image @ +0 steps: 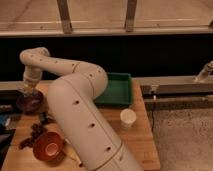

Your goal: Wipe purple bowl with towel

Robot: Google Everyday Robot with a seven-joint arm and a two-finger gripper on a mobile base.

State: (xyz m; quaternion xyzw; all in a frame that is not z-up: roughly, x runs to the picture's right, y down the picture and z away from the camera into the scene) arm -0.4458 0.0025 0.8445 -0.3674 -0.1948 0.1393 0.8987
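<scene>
My arm (82, 112) fills the middle of the view, a thick white tube rising from the bottom edge, bending near the tray and reaching back to the left over the table (137, 135). The table is a wooden top, and its right side is mostly bare wood. At its far edge, just right of my elbow, sits a green tray (117, 87), rectangular and shallow. In the near left corner lies an orange bowl (48, 146) with a pale centre, well apart from the tray. The purple bowl (29, 101) stands at the far left of the table, dark and glossy, beyond the orange one. My gripper (28, 89) hangs tilted at its rim, right above or just inside it; I cannot tell how the tips are set, or whether they hold anything. A white cup (128, 118) stands upright in front of the tray, near the table's right side. Some small dark bits (36, 131) lie scattered between the two bowls, too blurred to name.
</scene>
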